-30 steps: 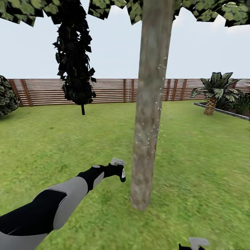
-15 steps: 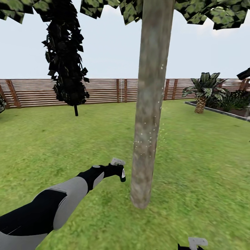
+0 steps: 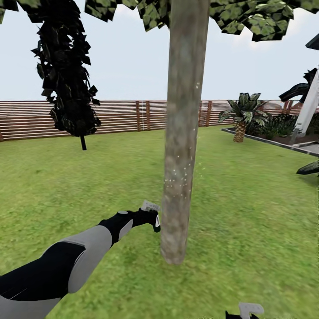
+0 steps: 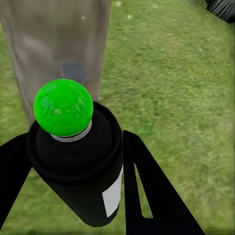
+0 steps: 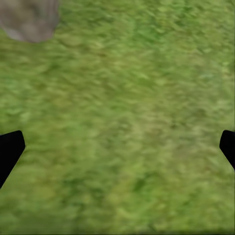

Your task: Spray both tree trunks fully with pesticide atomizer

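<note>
In the head view a pale mottled tree trunk point(image 3: 180, 133) rises from the lawn just ahead, its leafy crown cut off at the picture's top. Small white specks dot its bark around mid height. My left gripper point(image 3: 153, 218) is held out close beside the trunk's lower part, shut on the pesticide atomizer point(image 3: 150, 206). The left wrist view shows the atomizer point(image 4: 78, 166) as a black bottle with a white label and a green ball on top, held between both fingers point(image 4: 147, 186) and pointing at the trunk point(image 4: 58, 44). My right gripper point(image 5: 120, 147) is open over grass, and its tip point(image 3: 244, 311) peeks in low.
A dark narrow conifer point(image 3: 66, 79) stands at the left before the brown slat fence point(image 3: 124, 116). A palm-like plant point(image 3: 241, 117) and a grey-edged planting bed point(image 3: 266, 141) lie at the right, with a white and dark structure point(image 3: 310, 102) at the right edge. Lawn surrounds the trunk.
The whole view has swung to the right, so conifer, fence and palm slid left. The trunk now appears closer to my left gripper. Both arms keep their pose.
</note>
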Robot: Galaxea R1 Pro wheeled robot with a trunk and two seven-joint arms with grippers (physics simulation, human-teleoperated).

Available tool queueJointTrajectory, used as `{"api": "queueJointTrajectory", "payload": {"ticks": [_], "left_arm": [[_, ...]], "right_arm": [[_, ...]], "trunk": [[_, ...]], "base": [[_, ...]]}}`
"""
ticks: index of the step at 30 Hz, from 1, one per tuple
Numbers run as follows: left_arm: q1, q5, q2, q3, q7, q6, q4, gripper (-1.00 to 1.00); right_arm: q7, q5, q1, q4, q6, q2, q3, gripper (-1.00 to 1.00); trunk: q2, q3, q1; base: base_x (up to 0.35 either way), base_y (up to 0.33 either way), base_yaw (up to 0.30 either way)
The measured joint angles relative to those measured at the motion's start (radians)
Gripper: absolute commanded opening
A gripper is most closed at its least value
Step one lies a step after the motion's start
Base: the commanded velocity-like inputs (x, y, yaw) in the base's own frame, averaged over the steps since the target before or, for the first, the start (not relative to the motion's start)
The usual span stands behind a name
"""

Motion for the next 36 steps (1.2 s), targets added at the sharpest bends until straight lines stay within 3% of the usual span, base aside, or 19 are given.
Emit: {"api": "queueJointTrajectory", "payload": {"ticks": [17,24,26,30,33,36], "left_arm": [[0.0,0.0,0.0,0.001,0.0,0.0,0.0,-1.0],[0.0,-0.001,0.0,0.001,0.009,0.0,-0.001,-1.0],[0.0,-0.001,0.0,0.0,0.071,0.001,-0.001,-1.0],[0.0,0.003,0.0,-0.002,0.27,0.007,-0.006,-1.0],[0.0,0.007,0.0,-0.006,0.302,0.04,-0.036,-1.0],[0.0,0.011,0.0,-0.008,0.309,0.193,-0.182,-1.0]], "right_arm": [[0.0,0.0,0.0,0.0,0.0,0.001,0.0,1.0],[-0.001,0.0,0.0,0.0,-0.001,0.0,0.0,1.0],[-0.001,0.0,0.0,0.0,-0.001,0.0,0.0,1.0],[-0.001,0.0,0.0,0.0,-0.001,0.0,0.0,1.0],[-0.001,0.0,0.0,0.0,-0.001,0.0,0.0,1.0],[-0.001,0.0,0.0,0.0,-0.001,0.0,0.0,1.0]], "trunk": [[0.0,0.0,0.0],[0.0,0.0,0.0],[0.0,0.0,0.0],[0.0,0.0,0.0],[0.0,0.0,0.0],[0.0,0.0,0.0]], "base": [[-0.033,0.19,-0.242],[-0.006,0.037,-0.036],[0.0,0.003,-0.003],[0.0,0.0,0.0],[0.0,0.0,0.0],[0.0,0.0,0.0]]}}
